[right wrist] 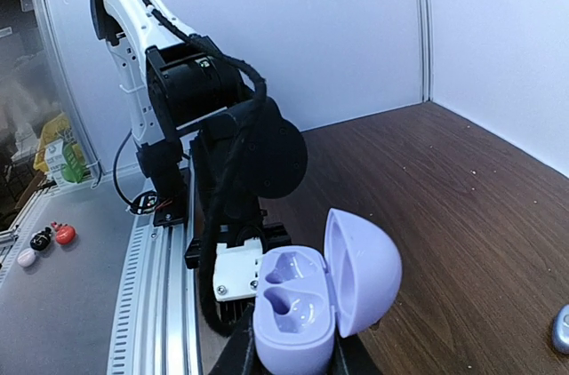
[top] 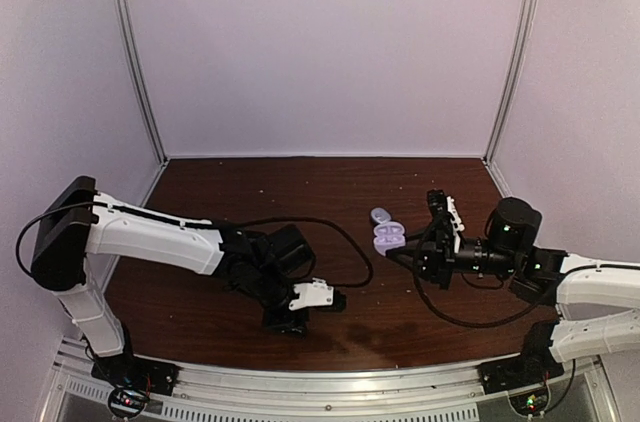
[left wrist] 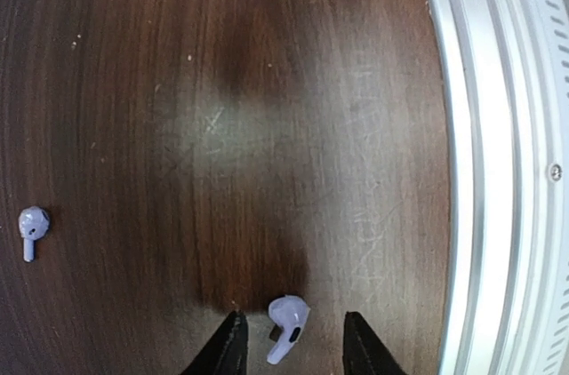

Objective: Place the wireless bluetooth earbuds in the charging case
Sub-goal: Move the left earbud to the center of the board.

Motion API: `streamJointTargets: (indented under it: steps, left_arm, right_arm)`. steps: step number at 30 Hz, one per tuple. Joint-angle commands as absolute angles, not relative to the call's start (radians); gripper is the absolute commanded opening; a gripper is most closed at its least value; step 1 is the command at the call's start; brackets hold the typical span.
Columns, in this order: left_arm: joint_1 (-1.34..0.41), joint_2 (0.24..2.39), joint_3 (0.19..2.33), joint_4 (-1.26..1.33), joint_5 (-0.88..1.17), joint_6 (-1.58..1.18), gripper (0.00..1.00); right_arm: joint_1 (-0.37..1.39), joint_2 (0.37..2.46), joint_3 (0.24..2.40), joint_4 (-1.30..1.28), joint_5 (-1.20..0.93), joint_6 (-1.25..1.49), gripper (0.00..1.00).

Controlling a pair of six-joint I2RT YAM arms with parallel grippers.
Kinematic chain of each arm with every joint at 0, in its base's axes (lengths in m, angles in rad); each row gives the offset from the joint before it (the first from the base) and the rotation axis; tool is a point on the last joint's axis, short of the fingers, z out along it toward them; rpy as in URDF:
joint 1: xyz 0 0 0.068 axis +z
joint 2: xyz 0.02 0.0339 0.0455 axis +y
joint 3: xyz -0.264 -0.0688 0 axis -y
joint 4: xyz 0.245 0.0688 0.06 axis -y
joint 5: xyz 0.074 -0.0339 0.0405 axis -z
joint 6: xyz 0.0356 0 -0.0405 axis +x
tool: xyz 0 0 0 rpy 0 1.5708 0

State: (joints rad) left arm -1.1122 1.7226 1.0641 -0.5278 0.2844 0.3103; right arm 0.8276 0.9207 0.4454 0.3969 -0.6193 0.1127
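Observation:
A pale lavender earbud (left wrist: 286, 329) lies on the dark wood table between the fingers of my left gripper (left wrist: 292, 355), which is open and points down at it; neither finger touches it. A second earbud (left wrist: 32, 226) lies far to the left. My right gripper (right wrist: 293, 359) is shut on the lavender charging case (right wrist: 298, 308), holding it with the lid (right wrist: 363, 270) open and both slots empty. The top view shows the case (top: 388, 237) right of centre, the left gripper (top: 290, 320) near the front edge, and the right gripper (top: 400, 245).
The aluminium rail (left wrist: 498, 162) at the table's front edge runs close to the right of the left gripper. The left arm (right wrist: 213, 126) stands behind the case in the right wrist view. A small pale rounded thing (right wrist: 561, 329) lies at that view's right edge. White walls enclose the table.

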Motion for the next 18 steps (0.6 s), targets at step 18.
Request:
streamJointTargets:
  steps: [18]
  left_arm:
    - [-1.086, 1.937, 1.197, -0.612, 0.015, 0.237, 0.19]
  right_arm:
    - [0.792, 0.895, 0.429, 0.393, -0.612, 0.127, 0.0]
